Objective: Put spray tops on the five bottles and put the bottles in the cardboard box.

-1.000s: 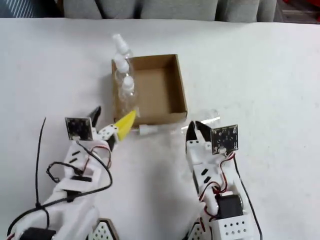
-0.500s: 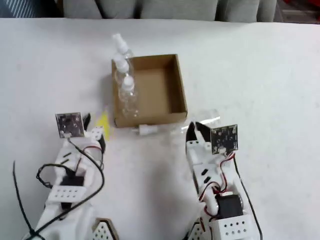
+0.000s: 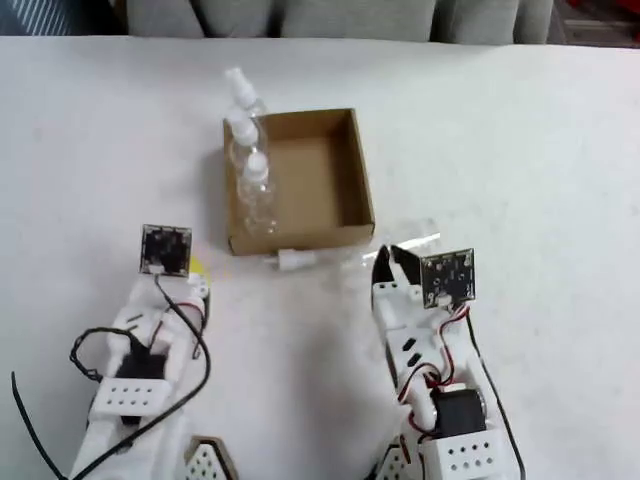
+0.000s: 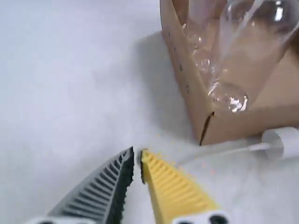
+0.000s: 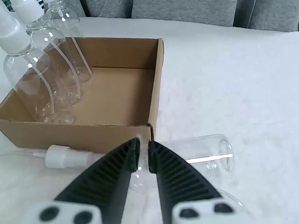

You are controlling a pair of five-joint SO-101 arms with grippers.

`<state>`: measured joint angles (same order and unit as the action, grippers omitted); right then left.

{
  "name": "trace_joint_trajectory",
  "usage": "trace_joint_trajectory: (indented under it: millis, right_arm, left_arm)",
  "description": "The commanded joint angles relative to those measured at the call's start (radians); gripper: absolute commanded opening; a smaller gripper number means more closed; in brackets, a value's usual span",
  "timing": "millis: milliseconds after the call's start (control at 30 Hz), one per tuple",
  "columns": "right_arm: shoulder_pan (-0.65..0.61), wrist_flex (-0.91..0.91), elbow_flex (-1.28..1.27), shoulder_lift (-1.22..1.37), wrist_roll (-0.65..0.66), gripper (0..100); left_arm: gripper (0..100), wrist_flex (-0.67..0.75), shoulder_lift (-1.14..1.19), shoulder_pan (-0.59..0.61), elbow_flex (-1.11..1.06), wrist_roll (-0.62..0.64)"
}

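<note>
Right wrist view: 1 bottle (image 5: pixel 205 150) seemingly beyond jaws.

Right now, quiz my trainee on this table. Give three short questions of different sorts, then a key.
1. How many bottles with tops on lean inside the cardboard box?
2. True or false: the loose spray top lies inside the box.
3. The bottle lying on its side is: A in the box; B on the table by the right gripper; C held in a gripper.

Key: 1. three; 2. false, it lies on the table against the box's near wall; 3. B.
</note>
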<state>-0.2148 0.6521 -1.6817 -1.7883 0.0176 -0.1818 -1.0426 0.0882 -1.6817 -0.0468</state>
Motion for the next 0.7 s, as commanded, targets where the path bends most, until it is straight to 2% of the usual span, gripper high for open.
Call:
trace_joint_trajectory:
  millis: [0,233,533,667]
  right_arm:
    - [0.038,0.01,-0.008,-0.015,0.011,1.8]
    - [0.213,-0.022,-0.008,-0.015,0.012,1.8]
    - [0.252,-0.027,0.038,-0.015,0.014,1.8]
    - [0.251,-0.028,0.04,-0.015,0.069,1.8]
  left_arm:
    - [3,-0.057,-0.021,0.002,-0.002,-0.058]
    - [3,-0.058,-0.022,0.007,-0.002,-0.077]
    - [3,-0.057,-0.022,0.008,-0.002,-0.078]
    - [3,-0.057,-0.022,0.008,-0.002,-0.078]
